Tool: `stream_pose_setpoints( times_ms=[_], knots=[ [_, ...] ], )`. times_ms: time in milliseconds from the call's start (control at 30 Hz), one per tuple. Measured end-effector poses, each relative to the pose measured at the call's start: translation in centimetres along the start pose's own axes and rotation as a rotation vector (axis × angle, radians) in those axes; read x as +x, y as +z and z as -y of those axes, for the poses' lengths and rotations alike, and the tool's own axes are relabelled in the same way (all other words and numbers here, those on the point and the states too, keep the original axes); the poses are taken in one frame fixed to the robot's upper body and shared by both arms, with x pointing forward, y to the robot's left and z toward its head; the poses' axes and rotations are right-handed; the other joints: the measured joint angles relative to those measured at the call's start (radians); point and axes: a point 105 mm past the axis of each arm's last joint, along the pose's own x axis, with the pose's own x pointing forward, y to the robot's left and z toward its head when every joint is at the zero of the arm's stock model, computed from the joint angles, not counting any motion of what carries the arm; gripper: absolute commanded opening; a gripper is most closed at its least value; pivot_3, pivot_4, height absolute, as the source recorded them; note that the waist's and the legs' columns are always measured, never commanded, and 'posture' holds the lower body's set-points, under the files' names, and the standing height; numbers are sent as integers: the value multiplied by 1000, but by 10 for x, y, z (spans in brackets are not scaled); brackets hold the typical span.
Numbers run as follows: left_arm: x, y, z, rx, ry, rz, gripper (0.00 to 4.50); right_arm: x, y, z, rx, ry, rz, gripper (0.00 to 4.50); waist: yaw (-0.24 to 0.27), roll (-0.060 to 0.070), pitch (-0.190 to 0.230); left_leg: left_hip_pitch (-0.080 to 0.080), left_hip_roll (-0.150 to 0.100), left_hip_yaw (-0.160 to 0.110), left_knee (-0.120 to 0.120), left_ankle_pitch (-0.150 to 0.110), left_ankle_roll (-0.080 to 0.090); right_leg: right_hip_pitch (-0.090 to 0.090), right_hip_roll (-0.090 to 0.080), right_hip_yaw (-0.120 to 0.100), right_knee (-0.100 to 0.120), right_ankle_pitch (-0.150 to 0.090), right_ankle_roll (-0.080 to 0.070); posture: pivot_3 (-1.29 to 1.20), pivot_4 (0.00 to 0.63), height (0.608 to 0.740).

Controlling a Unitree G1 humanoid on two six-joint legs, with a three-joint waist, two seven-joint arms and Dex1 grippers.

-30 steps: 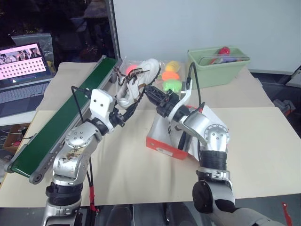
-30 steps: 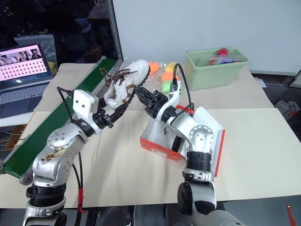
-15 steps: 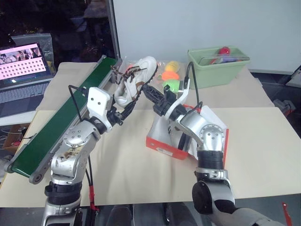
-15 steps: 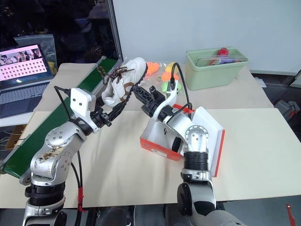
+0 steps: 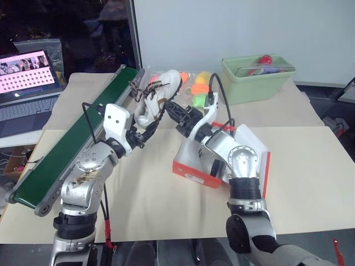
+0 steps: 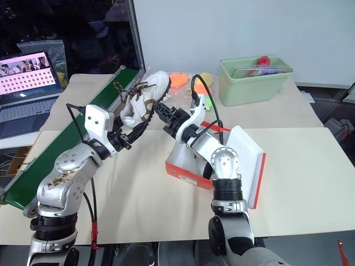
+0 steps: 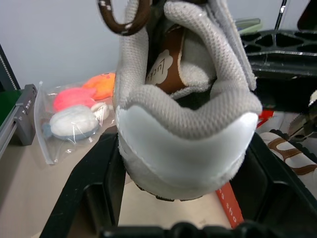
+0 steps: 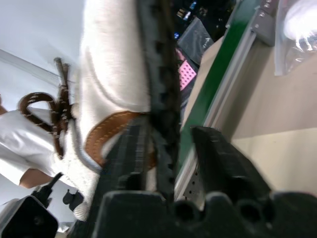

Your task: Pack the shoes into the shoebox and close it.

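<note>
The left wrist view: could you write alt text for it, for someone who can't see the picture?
A white sneaker seen heel-first, clamped at the heel between the two black fingers of the robot's left gripper. Behind it lie bagged foam toys on the table and a strip of an orange-red shoebox.

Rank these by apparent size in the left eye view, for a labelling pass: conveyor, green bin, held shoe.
1. Conveyor
2. Green bin
3. Held shoe, though it sits raised and nearer the camera, so its rank against the bin is unsure.
</note>
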Motion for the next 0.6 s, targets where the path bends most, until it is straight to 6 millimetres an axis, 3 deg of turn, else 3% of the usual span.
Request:
stream_pose_setpoints(
  times_ms=[133,167,600],
  knots=[
    [0,1,1,-3,-4,9,2814,-4,3,5,22,-23,-2,4358,0,0,0,0,0,0,0,0,0,0,0,0,0,0,0,0,150,729],
    [1,2,2,-4,-5,13,2814,-5,3,6,26,-28,-2,4492,0,0,0,0,0,0,0,0,0,0,0,0,0,0,0,0,150,729],
    [6,10,17,-1,-81,44,2814,-30,17,15,176,92,84,4492,0,0,0,0,0,0,0,0,0,0,0,0,-1,0,0,0,150,729]
  ],
)
